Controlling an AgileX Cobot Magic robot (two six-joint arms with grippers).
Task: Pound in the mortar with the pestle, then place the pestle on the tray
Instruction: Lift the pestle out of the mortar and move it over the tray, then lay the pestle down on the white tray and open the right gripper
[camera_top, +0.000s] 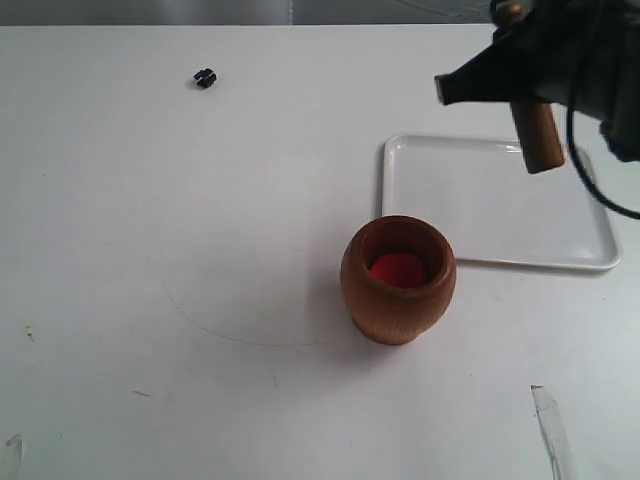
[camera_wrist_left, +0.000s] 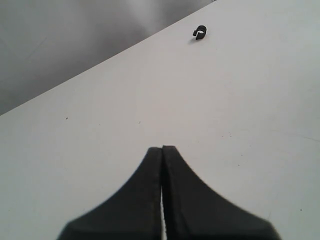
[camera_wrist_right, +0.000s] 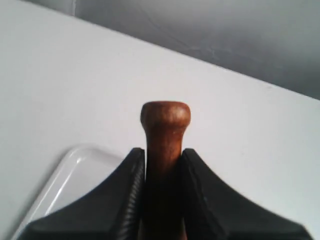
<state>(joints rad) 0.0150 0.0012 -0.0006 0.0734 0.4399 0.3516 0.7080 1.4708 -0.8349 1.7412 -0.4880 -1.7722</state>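
**Desk:** Where does the job stand?

**Photographer:** The right gripper (camera_wrist_right: 163, 167) clamps the pestle (camera_top: 538, 140) by its thin neck, with the thick end hanging over the tray (camera_top: 470, 205) and not yet set down. The mortar (camera_top: 398, 280) stands just in front of the tray. Whether the pounding is done cannot be told.

**Desk:** The other arm?

**Photographer:** The left gripper (camera_wrist_left: 162, 150) is pinched together on nothing.

**Desk:** Materials?

**Photographer:** The mortar is a thick-walled barrel of brown wood with something red inside. The pestle is a darker, knobbed club. The tray is glossy white with a low rim and rounded corners.
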